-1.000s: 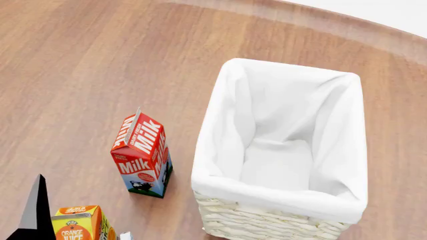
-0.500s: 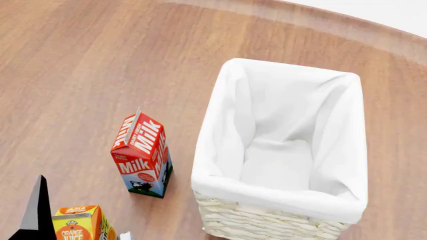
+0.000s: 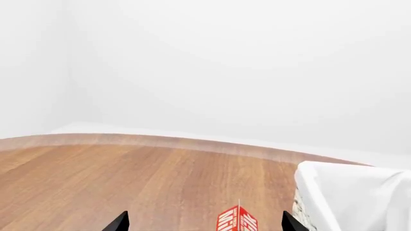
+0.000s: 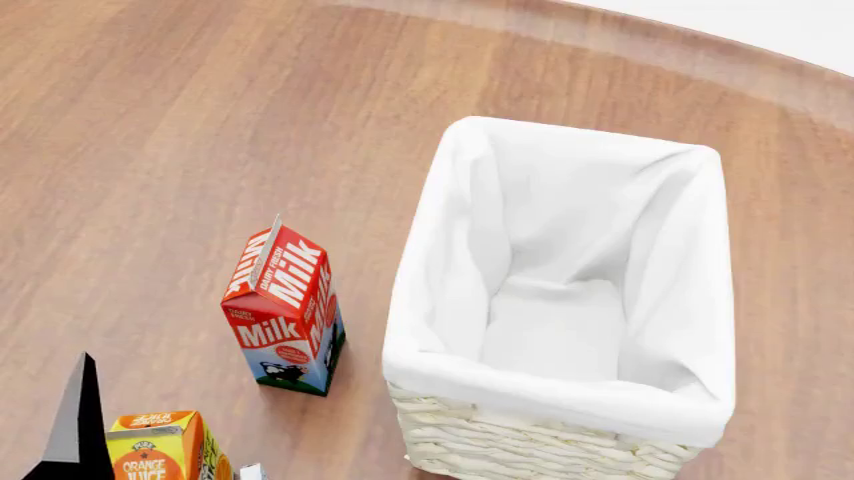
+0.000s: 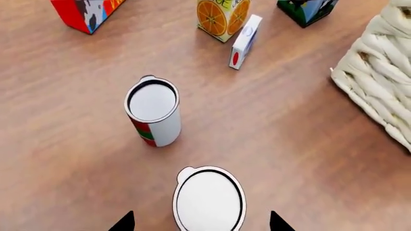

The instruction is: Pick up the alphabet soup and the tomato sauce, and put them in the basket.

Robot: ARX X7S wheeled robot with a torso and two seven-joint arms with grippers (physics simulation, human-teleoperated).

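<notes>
Right hand point(image 5: 200, 224): only two dark fingertips point(image 5: 123, 223) show at the frame edge, spread wide, holding nothing. A can top point(image 5: 209, 198), silver-white, sits between them, not touched; label hidden, so can't tell which can, likely the soup. Just beyond it stands the sauce point(image 5: 153, 111), upright, red and green on its side, clear of the hand. Farther on: a small white box point(image 5: 245, 42) on its edge, an orange juice carton point(image 5: 222, 15), a dark carton corner point(image 5: 306, 8) and a red carton corner point(image 5: 83, 13). Basket point(image 5: 378, 91) wicker wall at 3 o'clock in that view, well apart from both cans.

Left hand point(image 3: 202, 224): two dark tips point(image 3: 118, 223) only, wide apart, nothing held, raised above the surface point(image 3: 128, 178). Milk carton point(image 3: 237, 220) top shows between them, farther off; basket liner at 4 o'clock.

Head view: left hand's dark fingertip point(image 4: 78, 420) at 7 o'clock, beside the juice carton point(image 4: 160, 447). Milk point(image 4: 284, 310) upright, just left of the basket point(image 4: 561, 440), apart from it. Basket liner white, folded over the rim, inside holds no cans. Right hand not seen here.

Surface point(image 4: 200, 120) is brown wood grain with a curved far edge. Room beyond: plain white wall point(image 3: 244, 72) and pale floor.
</notes>
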